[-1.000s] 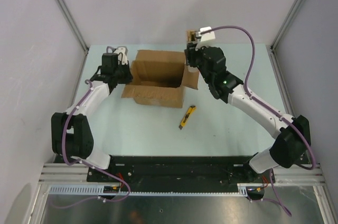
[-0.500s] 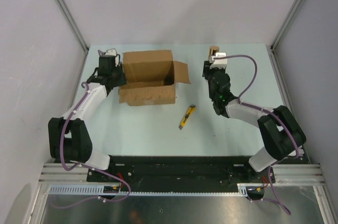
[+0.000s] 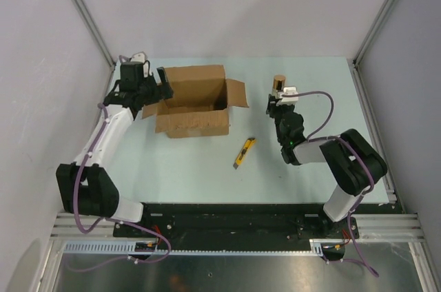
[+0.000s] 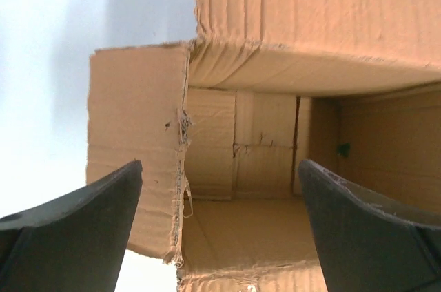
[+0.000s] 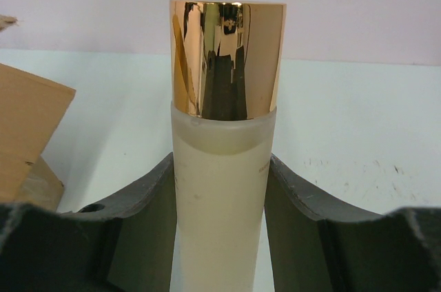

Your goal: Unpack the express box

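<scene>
Where the express box (image 3: 196,109) sits: on the far half of the bench (image 3: 179,168), left of the middle and close to the far edge
Box look: brown corrugated cardboard, rectangular, top open with its flaps splayed outward; the right flap juts toward the bench's right edge and the near flap hangs down the front wall
Box close up: the left wrist view shows a ragged, torn flap edge and creased cardboard walls and floor inside
Left tool (image 3: 155,90): jaws spread wide just beside the box's left flap, gripping nothing
Right tool (image 3: 281,97): closed on a bottle (image 5: 224,189), fingers pressed against both sides of its frosted white body below a shiny gold cap; right of the box and apart from it
Utility knife (image 3: 244,152): yellow, lying on the bench between the box's near right corner and the near edge
</scene>
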`<act>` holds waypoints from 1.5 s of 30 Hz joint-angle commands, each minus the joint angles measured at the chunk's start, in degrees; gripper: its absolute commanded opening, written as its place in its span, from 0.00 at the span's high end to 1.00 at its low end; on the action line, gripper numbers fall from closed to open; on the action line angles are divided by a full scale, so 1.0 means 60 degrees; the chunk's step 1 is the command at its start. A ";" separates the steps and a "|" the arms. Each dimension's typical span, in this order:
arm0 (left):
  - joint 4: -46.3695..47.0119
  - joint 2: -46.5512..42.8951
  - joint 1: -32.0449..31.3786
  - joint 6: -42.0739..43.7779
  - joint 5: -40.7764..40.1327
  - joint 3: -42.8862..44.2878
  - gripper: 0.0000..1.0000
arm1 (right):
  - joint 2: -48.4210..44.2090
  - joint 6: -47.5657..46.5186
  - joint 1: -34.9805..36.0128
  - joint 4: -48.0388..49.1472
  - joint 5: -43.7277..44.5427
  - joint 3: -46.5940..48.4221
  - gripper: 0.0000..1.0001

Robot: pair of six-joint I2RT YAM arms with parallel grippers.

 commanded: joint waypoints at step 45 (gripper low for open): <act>-0.0666 -0.4760 0.0407 -0.1011 0.1769 -0.2411 0.00 | 0.3277 0.0594 0.0390 0.4061 -0.0715 0.1667 1.00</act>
